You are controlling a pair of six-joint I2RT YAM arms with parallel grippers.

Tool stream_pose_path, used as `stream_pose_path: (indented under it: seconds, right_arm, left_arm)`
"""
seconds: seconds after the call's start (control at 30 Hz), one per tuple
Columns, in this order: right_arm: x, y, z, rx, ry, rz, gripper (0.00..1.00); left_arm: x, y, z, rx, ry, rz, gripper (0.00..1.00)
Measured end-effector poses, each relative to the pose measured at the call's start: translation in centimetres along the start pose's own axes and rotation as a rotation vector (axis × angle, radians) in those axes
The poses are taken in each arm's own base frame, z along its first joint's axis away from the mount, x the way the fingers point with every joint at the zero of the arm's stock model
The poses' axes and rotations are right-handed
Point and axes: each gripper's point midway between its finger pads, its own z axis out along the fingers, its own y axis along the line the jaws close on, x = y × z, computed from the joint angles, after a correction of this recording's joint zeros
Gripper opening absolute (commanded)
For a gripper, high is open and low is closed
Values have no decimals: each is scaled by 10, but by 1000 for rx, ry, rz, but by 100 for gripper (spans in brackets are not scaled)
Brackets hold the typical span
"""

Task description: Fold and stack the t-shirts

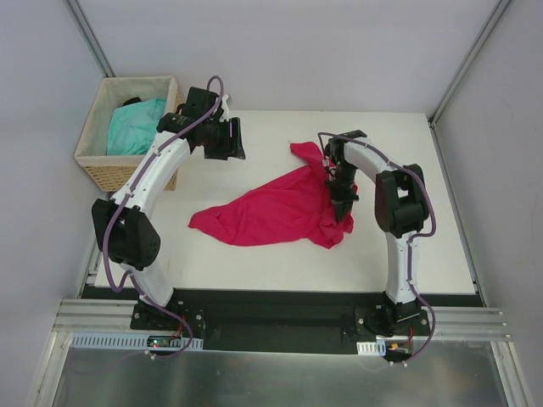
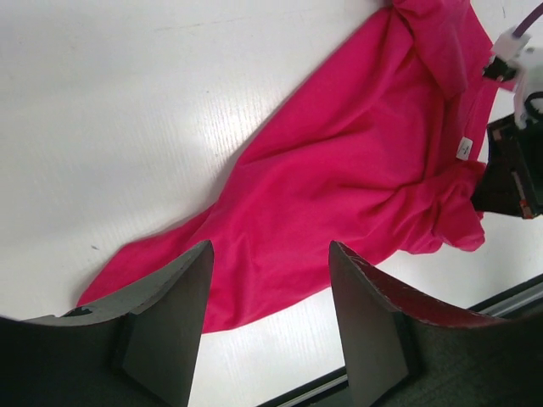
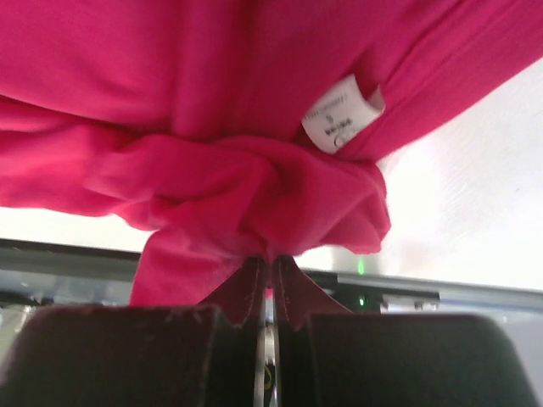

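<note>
Overhead, one crumpled crimson-pink t-shirt (image 1: 271, 212) lay mid-table (image 1: 424, 254), and one turquoise t-shirt (image 1: 136, 127) sat in the wicker basket (image 1: 106, 174) at the far left. Through the left wrist camera, the left gripper (image 2: 271, 254) hung half-open in the air, holding nothing. From the right wrist, the right gripper (image 3: 271, 267) had its jaws pinched on bunched pink fabric below the white label (image 3: 342, 113).

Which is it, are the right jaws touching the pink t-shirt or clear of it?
Touching. The right wrist view shows the right jaws closed on a bunched fold of the pink t-shirt.
</note>
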Motion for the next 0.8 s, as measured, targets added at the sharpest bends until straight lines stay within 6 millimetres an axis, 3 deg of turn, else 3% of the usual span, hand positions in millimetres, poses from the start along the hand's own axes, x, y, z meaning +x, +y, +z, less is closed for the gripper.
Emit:
stream_pose_path:
  seconds: [0.2,0.4,0.43,0.53,0.63,0.8]
  right_arm:
    - [41,-9,14,28,105,-4,1]
    - [85,-15,2,34,96,-14,3]
    - [91,-16,1,38,92,-16,24]
    - [110,-26,-3,104,89,-13,49]
    - [106,-43,-5,222,64,0,56]
    - [96,-62,-12,336,15,11,48]
  left_arm:
    - [-2,-1,-7,-6,-10,3,56]
    - [-9,-4,-12,-3,-28,8,57]
    - [-11,-5,-13,0,-34,9,58]
    - [-16,-9,-17,12,-48,14,59]
    - [-20,-12,-20,23,-59,18,59]
    - [-22,-14,-21,28,-66,20,59]
